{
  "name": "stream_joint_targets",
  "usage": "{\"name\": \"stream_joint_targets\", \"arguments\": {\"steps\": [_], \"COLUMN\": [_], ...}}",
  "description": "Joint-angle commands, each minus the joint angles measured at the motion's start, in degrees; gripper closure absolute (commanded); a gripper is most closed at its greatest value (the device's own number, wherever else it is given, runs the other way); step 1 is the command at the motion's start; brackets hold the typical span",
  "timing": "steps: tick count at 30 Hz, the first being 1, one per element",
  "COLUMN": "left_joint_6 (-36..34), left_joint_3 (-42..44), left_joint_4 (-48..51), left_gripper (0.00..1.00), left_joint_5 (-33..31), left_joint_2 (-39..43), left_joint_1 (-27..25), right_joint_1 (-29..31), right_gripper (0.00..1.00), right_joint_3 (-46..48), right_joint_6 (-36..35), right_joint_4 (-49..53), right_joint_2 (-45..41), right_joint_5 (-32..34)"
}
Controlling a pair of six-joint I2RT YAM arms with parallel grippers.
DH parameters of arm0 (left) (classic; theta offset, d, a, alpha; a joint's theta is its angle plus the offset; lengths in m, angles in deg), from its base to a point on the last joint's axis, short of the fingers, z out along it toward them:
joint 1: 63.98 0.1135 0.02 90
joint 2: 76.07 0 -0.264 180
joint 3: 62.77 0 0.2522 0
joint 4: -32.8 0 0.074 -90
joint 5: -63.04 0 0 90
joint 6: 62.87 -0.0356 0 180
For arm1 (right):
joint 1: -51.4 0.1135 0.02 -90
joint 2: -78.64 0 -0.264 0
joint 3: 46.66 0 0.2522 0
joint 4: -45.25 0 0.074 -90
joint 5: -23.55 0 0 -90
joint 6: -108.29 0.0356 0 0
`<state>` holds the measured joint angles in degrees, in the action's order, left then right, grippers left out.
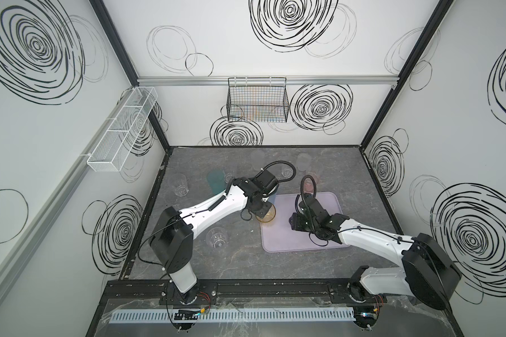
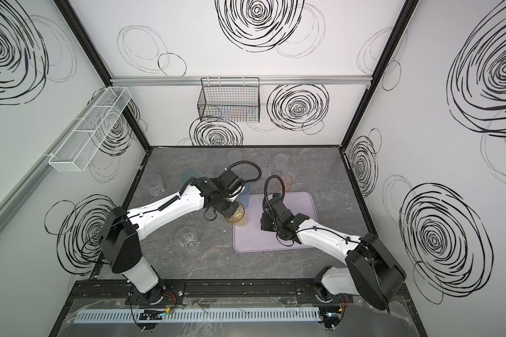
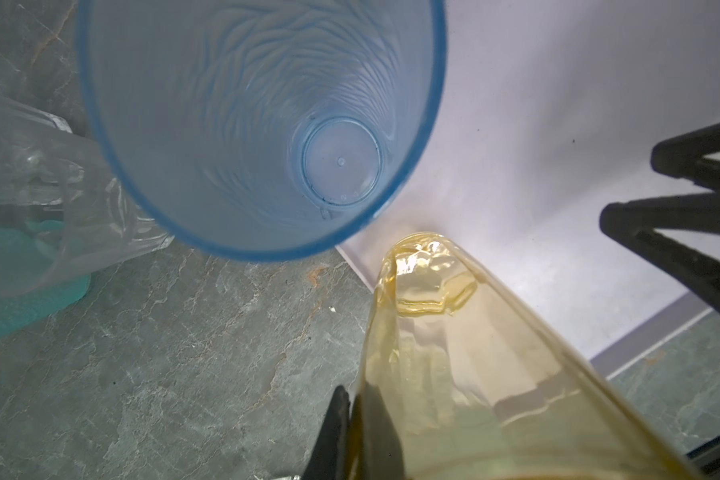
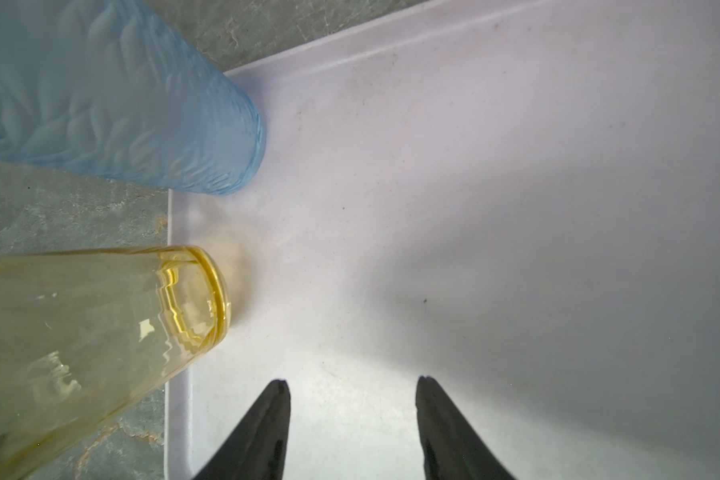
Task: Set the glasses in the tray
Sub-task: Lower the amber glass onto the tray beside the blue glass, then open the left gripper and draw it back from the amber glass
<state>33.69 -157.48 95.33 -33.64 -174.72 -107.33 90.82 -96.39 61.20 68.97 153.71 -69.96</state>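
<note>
Glasses are mostly not in yet, so by my reckoning the job is barely begun. Taking twelve o'clock as the back wall, the grey stone worktop (image 1: pixel 246 262) carries the lavender tray (image 1: pixel 327 204) at about three o'clock of centre, and most of its floor is bare.

The jaws of the left arm (image 1: pixel 216 204) are clenched on the rim of a tall amber glass (image 1: pixel 267 217), one finger inside and one outside. The glass's base is just inside the tray's nine o'clock rim, but I can't tell whether it is touching down or a hair above. The jaws of the right arm (image 1: pixel 368 236) stand released and empty over the tray's middle.

A tall blue glass (image 3: pixel 258 124) stands upright at the tray's ten o'clock corner, seemingly just inside it, so I'd count that one done.

Left to fetch from the worktop:
- a teal glass (image 1: pixel 215 179) at ten
- a clear faceted tumbler (image 1: pixel 179 184) at nine
- another clear tumbler (image 1: pixel 216 237) at eight
- a frosted glass (image 1: pixel 304 163) at one
- a pink glass (image 1: pixel 311 182) just beyond the tray's far rim
</note>
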Motion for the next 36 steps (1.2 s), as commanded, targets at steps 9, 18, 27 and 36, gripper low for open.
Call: {"name": "stream_joint_targets", "arguments": {"steps": [9, 18, 27, 36], "left_joint_6": [-2.97, -4.10, -3.76, -3.62], "left_joint_3": [-6.78, -8.79, -4.73, -1.96], "left_joint_4": [2.33, 2.54, -3.38, -7.43], "left_gripper": [0.83, 0.70, 0.65, 0.65], "left_joint_5": [-1.40, -0.39, 3.65, 6.67], "left_joint_2": [-4.88, -4.14, 0.92, 4.05], "left_joint_1": [-0.24, -0.07, 2.46, 6.11], "right_joint_1": [-0.31, -0.13, 1.20, 2.42], "right_gripper": [0.47, 0.47, 0.47, 0.47], "right_joint_3": [0.00, -0.95, -4.70, -9.07], "right_joint_6": [0.67, 1.35, 2.59, 4.13], "right_joint_4": [-1.76, -2.53, -0.89, 1.61], "right_joint_2": [2.41, 5.06, 8.12, 11.28], "right_joint_5": [-0.38, -0.53, 0.94, 3.08]}}
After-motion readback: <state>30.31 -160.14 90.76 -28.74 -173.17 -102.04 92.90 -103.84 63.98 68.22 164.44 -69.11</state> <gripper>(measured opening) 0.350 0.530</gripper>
